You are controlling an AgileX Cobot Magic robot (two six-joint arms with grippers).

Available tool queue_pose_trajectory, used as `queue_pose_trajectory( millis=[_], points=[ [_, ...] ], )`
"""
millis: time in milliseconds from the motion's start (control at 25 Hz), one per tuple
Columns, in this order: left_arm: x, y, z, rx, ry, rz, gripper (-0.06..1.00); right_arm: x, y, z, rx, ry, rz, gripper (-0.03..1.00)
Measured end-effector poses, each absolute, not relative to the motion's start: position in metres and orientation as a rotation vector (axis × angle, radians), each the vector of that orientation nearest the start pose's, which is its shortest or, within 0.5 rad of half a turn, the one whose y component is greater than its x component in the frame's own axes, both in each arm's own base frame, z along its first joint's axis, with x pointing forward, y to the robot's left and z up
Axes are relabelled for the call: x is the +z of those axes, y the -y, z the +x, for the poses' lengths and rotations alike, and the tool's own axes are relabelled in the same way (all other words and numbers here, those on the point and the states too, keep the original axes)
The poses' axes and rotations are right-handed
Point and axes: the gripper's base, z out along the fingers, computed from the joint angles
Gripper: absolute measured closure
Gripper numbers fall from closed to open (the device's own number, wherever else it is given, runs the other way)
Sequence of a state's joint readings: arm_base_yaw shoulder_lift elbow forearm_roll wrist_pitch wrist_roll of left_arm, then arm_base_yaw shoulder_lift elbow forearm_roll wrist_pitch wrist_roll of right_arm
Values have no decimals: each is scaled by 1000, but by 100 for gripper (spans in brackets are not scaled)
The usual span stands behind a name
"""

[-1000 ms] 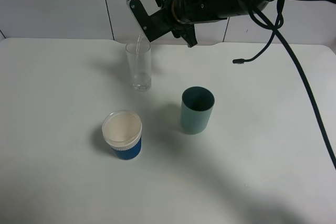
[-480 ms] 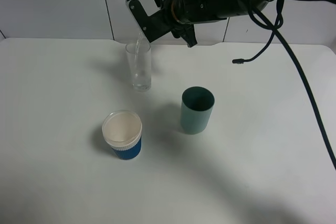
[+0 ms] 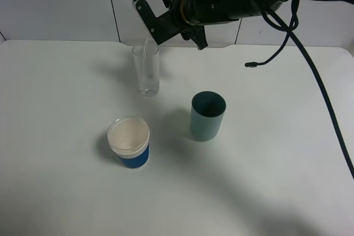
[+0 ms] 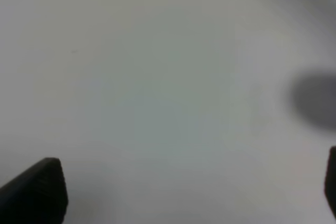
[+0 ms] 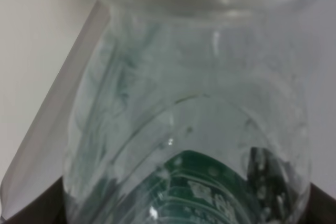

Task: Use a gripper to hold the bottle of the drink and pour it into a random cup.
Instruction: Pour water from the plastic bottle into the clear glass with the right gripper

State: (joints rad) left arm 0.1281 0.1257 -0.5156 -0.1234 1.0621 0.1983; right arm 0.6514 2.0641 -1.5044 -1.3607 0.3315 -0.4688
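Note:
My right gripper (image 3: 157, 26) reaches in from the upper right and is shut on the bottle of the drink, tilted over the clear glass cup (image 3: 146, 71). A thin stream (image 3: 145, 48) runs from the bottle into the cup. In the high view the gripper hides most of the bottle. In the right wrist view the clear bottle (image 5: 194, 129) fills the frame, its green label (image 5: 210, 190) low down, and the black fingers show at the bottom corners. My left gripper (image 4: 184, 192) is open over bare white table; it is out of the high view.
A teal opaque cup (image 3: 208, 116) stands right of and nearer than the glass. A white-rimmed blue ribbed cup (image 3: 129, 142) stands in front of the glass. Black cables (image 3: 310, 64) hang from the right arm over the white table (image 3: 265, 164).
The right gripper holds the tilted bottle almost still over the glass, and the stream keeps running. Nothing else has moved.

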Motion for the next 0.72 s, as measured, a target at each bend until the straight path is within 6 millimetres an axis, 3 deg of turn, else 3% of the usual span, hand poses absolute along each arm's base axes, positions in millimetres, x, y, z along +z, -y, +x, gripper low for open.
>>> queue_pose_trajectory(
  millis=[720],
  points=[
    [282, 8, 14, 39, -2148, 73, -5, 214, -267, 394, -1022, -896, -2083, 40]
  ],
)
